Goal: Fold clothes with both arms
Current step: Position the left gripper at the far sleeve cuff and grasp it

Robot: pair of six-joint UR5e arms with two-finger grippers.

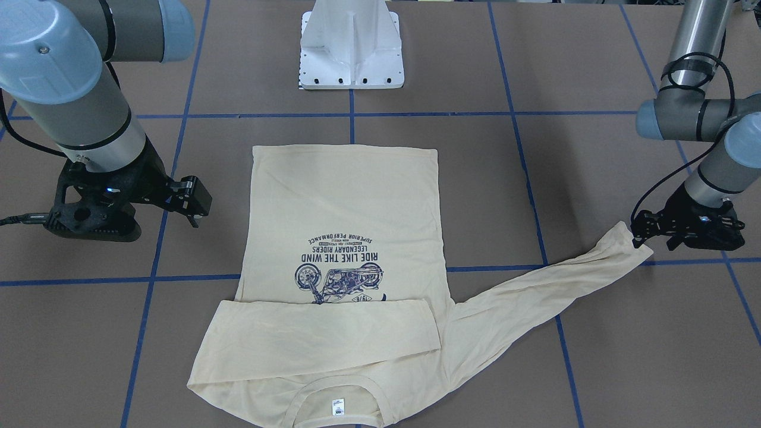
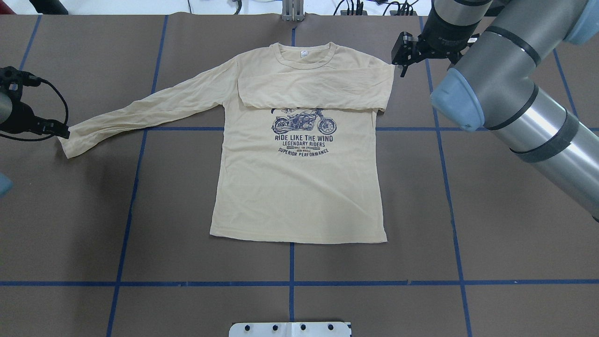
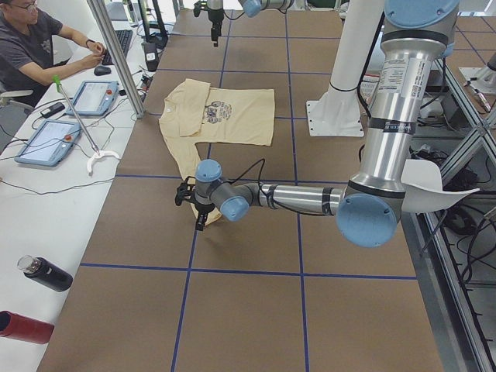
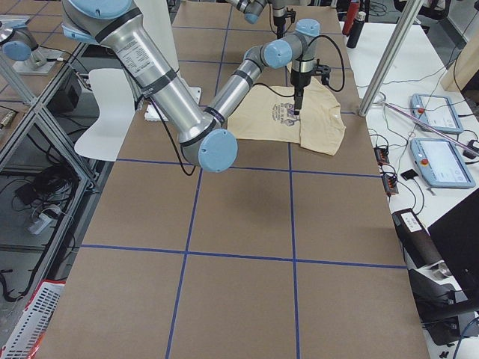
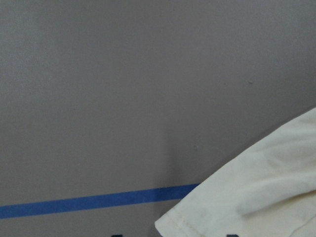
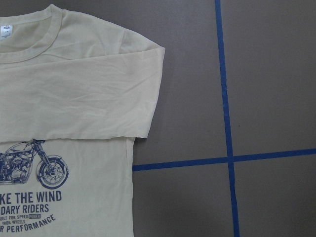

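Note:
The pale cream-yellow long-sleeved shirt (image 2: 299, 187) lies flat with its navy motorcycle print up and its collar at the far edge. One sleeve (image 2: 318, 89) is folded across the chest (image 6: 74, 98). The other sleeve (image 2: 140, 110) stretches out toward my left gripper (image 2: 60, 135), whose tips stand at the cuff (image 1: 633, 238). In the left wrist view the cuff (image 5: 256, 197) lies on the table between widely spaced fingertips, so that gripper is partly open. My right gripper (image 2: 403, 65) hangs open and holds nothing, just beside the shirt's shoulder (image 1: 193, 217).
The white pedestal base (image 1: 351, 53) stands at the robot's edge of the brown table, which is marked with blue tape lines (image 2: 290, 282). A seated person (image 3: 31, 46), tablets (image 3: 93, 97) and bottles (image 3: 46, 273) are on the side bench beyond the table.

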